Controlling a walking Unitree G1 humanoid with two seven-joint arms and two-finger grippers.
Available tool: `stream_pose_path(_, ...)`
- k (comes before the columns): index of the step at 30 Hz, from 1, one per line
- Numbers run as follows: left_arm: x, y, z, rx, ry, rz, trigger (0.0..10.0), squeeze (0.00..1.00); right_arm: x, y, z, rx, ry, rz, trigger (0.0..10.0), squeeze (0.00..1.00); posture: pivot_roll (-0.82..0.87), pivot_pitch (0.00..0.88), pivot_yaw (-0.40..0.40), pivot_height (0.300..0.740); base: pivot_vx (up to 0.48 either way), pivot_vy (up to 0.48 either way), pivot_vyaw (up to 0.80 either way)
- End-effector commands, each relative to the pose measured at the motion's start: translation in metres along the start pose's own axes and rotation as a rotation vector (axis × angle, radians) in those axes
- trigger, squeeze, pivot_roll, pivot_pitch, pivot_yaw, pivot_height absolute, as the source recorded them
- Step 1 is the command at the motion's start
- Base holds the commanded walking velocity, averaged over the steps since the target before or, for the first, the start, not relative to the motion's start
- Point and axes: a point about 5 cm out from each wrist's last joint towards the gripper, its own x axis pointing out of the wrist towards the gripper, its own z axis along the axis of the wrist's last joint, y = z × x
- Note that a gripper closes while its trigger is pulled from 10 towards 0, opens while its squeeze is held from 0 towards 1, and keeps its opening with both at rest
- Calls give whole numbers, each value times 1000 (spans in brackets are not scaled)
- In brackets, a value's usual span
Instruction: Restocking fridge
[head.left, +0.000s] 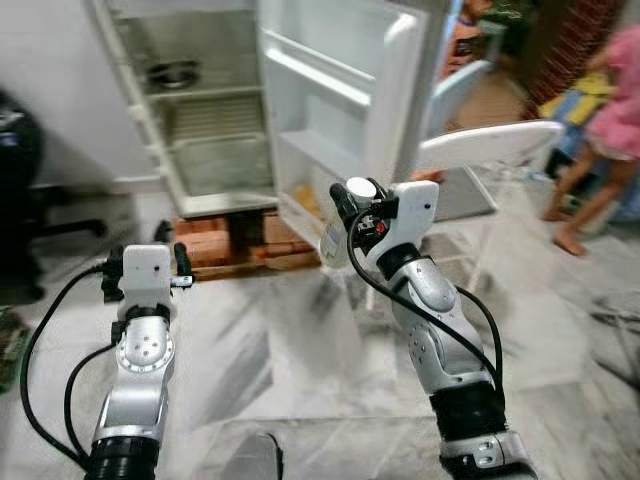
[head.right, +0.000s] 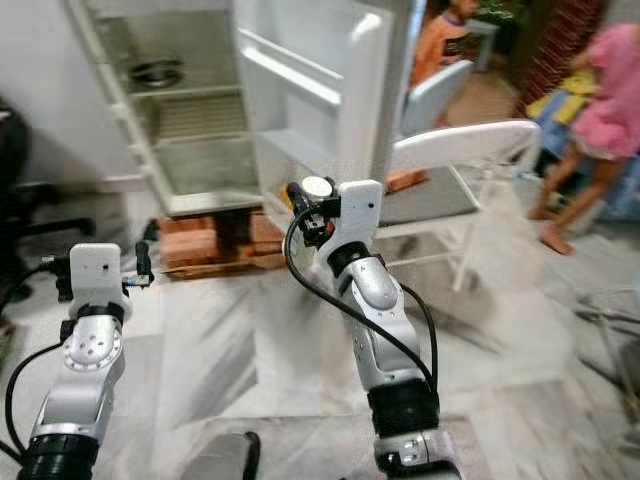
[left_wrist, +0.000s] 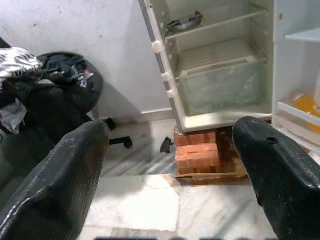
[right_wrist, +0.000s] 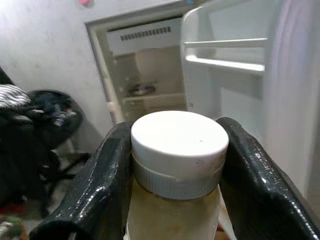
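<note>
- Left eye view: fridge (head.left: 215, 110) stands ahead w/ door (head.left: 340, 100) swung open, raised on red bricks (head.left: 215, 245) over a marble floor (head.left: 300, 350). Right gripper (head.left: 340, 215) is held up in front of the door's lower shelf, fingers clamped on a bottle (head.left: 345, 225) w/ white cap. Left gripper (head.left: 145, 270) sits lower, well apart from the fridge, nothing in it. White chair (head.left: 480, 150) beside the door; a person in pink (head.left: 610, 110) far right.
- Right eye view: same scene. A steel bowl (head.right: 155, 72) rests on the fridge's upper shelf; wire shelf + clear drawer below it. A second person in orange (head.right: 445, 40) shows behind the door.
- Left wrist view: left fingers (left_wrist: 65, 175) spread wide, holding nothing. Between them: fridge interior, bricks, yellowish item (left_wrist: 307, 105) in a door shelf. Dark office chair piled w/ clothes (left_wrist: 45, 95) stands by the wall.
- Right wrist view: right fingers (right_wrist: 95, 190) press both sides of the bottle just under its white cap (right_wrist: 179, 142); yellowish liquid inside. Open fridge + door shelves beyond.
</note>
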Motion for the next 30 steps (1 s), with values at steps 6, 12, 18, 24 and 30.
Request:
stream_pose_path(6,2,3,2,25,-12,-20,10000,0,4,6,12,1,-56,17,10000,0,96,61,-20,740,254,409,0)
stream_pose_path(12,0,0,3,2,-22,-71,10000,0,4,0,17,-28,-89,-26,10000,0,94,63,-21,740,397,115,0)
stream_pose_path(18,-10,-6,12,-112,-89,-185,10000,0,-8,-26,14,-141,-86,-163,10000,0,106,65,-25,740,448,0,0)
stream_pose_path(24,-25,-6,12,-141,-103,-239,10000,0,-25,-43,5,-164,-51,-248,10000,0,110,68,-28,740,461,0,0)
stream_pose_path(30,-26,-5,11,-142,-92,-249,10000,0,-26,-37,1,-182,-46,-219,10000,0,109,73,-33,740,461,0,0)
